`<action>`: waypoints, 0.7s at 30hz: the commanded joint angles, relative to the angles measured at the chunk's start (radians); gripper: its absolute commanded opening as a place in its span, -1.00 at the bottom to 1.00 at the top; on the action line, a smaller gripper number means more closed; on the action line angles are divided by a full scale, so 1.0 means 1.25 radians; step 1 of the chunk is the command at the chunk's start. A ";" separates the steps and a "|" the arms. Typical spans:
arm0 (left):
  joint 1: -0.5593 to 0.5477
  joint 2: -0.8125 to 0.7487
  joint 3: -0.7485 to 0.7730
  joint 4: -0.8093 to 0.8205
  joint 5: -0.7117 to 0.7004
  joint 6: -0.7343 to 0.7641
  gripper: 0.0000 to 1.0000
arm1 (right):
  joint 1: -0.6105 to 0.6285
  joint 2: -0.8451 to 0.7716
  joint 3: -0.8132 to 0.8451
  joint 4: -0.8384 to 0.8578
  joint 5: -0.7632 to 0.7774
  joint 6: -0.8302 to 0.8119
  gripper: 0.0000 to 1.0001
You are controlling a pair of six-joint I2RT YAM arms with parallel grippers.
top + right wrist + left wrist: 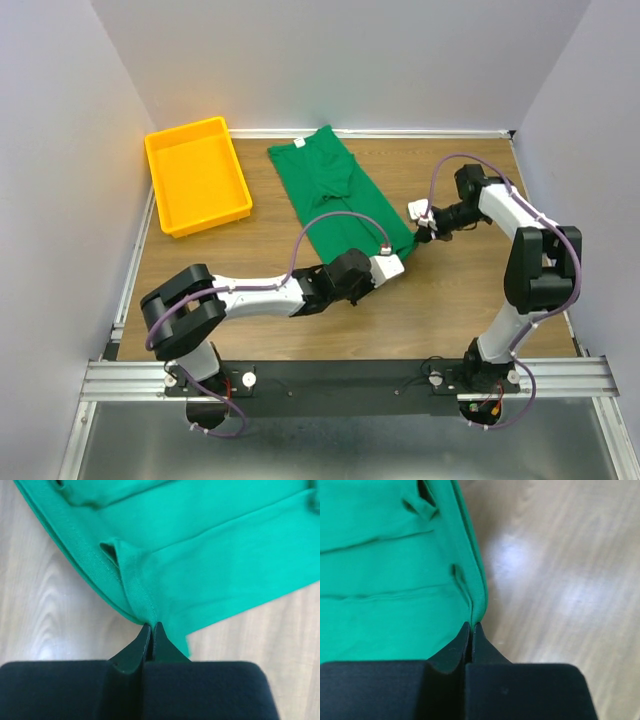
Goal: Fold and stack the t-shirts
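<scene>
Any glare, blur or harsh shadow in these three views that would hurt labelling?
Top external: even light, sharp, only soft shadows on the table. Left wrist: a bright glare patch on the wood beside the t-shirt, grain soft; the left gripper is dark but readable. Right wrist: hem stitching crisp near the right gripper, mild sheen on the wood.

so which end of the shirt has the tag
The far end of the shirt, beside the tray, has the white tag; the left end effector and right end effector pinch the near end.
</scene>
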 commanded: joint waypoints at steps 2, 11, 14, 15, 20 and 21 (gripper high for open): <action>0.062 -0.042 -0.010 0.031 0.017 0.024 -1.00 | 0.024 0.067 0.102 -0.013 -0.069 0.080 -0.99; 0.216 -0.066 0.012 0.044 0.069 0.057 -1.00 | 0.076 0.177 0.297 0.013 -0.097 0.203 -0.99; 0.263 -0.050 0.028 0.045 0.097 0.072 -1.00 | 0.100 0.228 0.357 0.044 -0.090 0.270 -0.99; 0.274 -0.036 0.039 0.045 0.102 0.077 -1.00 | 0.107 0.240 0.401 0.067 -0.079 0.297 -0.99; 0.350 0.026 0.100 0.025 0.127 0.099 -1.00 | 0.150 0.345 0.552 0.133 -0.038 0.450 -0.99; 0.362 0.036 0.110 0.022 0.126 0.102 -1.00 | 0.158 0.359 0.570 0.143 -0.033 0.467 -0.99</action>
